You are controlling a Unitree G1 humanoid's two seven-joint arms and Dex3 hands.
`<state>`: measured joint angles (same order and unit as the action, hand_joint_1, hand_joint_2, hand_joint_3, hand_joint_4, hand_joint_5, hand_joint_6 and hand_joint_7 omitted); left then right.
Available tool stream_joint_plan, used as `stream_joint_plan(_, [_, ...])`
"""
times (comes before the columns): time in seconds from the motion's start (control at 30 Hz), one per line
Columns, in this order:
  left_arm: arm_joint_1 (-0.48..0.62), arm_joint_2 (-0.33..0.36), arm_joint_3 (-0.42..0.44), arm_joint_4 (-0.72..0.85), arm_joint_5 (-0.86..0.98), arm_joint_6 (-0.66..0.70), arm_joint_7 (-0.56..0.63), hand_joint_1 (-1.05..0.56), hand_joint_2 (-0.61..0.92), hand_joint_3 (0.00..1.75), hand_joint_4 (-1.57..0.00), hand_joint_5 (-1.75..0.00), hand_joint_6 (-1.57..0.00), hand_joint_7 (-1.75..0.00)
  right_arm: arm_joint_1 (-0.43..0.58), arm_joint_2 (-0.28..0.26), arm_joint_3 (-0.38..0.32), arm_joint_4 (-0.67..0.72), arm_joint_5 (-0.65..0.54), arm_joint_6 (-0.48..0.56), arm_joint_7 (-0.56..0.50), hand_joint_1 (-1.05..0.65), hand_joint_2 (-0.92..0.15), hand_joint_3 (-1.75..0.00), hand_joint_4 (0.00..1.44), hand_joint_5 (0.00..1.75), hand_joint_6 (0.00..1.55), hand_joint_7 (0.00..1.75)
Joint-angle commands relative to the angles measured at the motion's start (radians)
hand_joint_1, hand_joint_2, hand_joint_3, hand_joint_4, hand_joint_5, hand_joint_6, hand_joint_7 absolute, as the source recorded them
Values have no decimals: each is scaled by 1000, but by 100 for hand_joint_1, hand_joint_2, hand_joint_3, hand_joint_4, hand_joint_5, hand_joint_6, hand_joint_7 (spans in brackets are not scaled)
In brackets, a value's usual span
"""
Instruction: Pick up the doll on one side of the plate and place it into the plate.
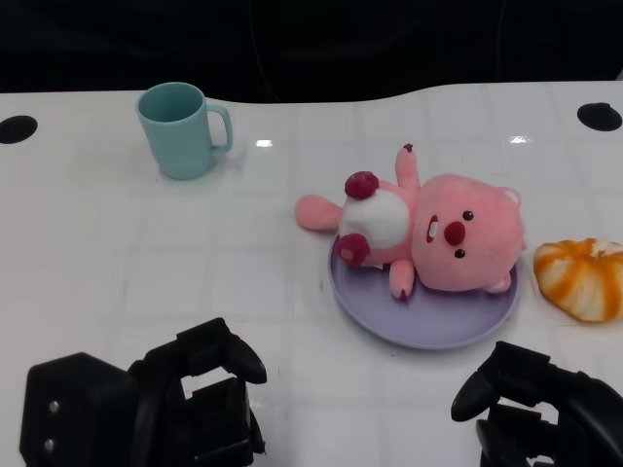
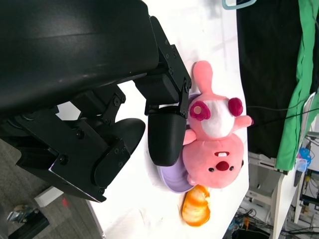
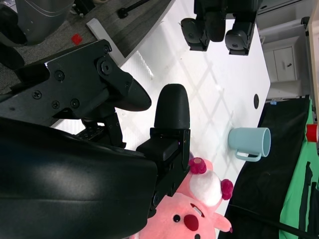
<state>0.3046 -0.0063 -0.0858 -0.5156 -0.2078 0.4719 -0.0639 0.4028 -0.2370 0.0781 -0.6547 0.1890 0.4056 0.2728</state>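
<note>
Doll point(image 1: 438, 229) beyond right hand point(image 1: 540, 409)

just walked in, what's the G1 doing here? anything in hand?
Nothing is in hand. The pink plush doll with a white belly lies on its back on the round lilac plate, one limb hanging over the plate's far-left rim. The left hand and right hand sit empty near the table's front edge, apart from the plate. A teal ceramic mug stands upright far left; an orange-and-white bread-like toy lies right of the plate.
</note>
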Motion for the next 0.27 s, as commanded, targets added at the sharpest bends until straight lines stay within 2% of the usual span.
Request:
stream_joint_plan(0.03, [-6, 17, 4, 13, 6, -11, -8, -5, 41, 147, -95, -175, -81, -160, -2, -10, -9, 2, -1, -16, 4, -7, -64, -111, 66, 175, 47, 150])
stream_joint_plan(0.27, [-12, 16, 6, 15, -3, -15, -13, -5, 42, 145, -94, -175, -81, -160, -1, -10, -13, 2, 4, -16, 6, -7, -65, -110, 65, 175, 47, 150])
